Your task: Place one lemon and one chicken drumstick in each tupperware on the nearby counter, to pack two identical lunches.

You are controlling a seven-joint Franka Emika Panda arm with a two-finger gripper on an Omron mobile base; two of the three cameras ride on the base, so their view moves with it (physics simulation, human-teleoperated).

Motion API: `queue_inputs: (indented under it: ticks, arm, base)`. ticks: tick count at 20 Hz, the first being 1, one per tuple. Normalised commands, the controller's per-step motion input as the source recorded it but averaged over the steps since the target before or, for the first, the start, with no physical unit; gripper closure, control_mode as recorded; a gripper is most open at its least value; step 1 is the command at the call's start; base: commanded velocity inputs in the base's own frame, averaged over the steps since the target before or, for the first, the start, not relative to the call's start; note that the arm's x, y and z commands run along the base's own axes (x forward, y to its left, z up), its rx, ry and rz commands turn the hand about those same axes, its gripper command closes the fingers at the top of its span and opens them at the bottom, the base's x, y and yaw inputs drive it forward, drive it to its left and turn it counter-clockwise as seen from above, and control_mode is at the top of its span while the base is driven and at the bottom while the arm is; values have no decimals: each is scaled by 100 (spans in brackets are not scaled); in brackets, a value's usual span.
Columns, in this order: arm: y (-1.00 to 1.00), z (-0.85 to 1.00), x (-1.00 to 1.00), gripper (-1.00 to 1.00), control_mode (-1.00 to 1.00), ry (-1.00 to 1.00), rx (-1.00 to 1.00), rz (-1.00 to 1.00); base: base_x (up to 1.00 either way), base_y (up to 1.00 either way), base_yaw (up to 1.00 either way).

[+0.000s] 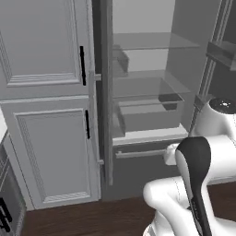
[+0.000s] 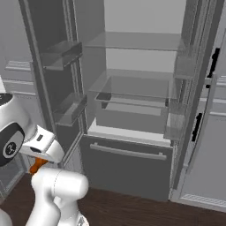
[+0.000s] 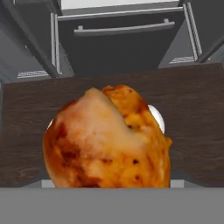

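A browned, orange chicken drumstick [image 3: 107, 140] hangs close in front of the hand camera, above the dark wooden floor [image 3: 192, 87], and hides the fingertips. My gripper [image 2: 38, 162] is shut on the drumstick. In the right base view an orange bit of the drumstick [image 2: 37, 167] pokes out under the white hand, low on the left. The lemons and the tupperware are out of view. A white sliver of the counter [image 1: 2, 130] shows at the far left edge.
The open fridge [image 2: 132, 88] stands ahead with glass shelves, a clear crisper bin [image 2: 132, 110] and a shut dark bottom drawer [image 2: 126, 165]. Its doors [image 1: 103, 92] are swung wide on both sides. Tall grey cabinets [image 1: 46, 92] stand to the left.
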Motion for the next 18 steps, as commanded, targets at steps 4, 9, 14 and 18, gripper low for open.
queue_inputs:
  ticks: [4,9,14,18]
  arm:
    - [0,0,0,100,100,0,0,0]
    - [0,0,0,100,100,0,0,0]
    - [0,0,0,100,100,0,0,0]
    - [0,0,0,100,100,0,0,0]
  base:
    - [-33,99,18]
    - [5,97,16]
    - [58,37,0]
    - [78,29,0]
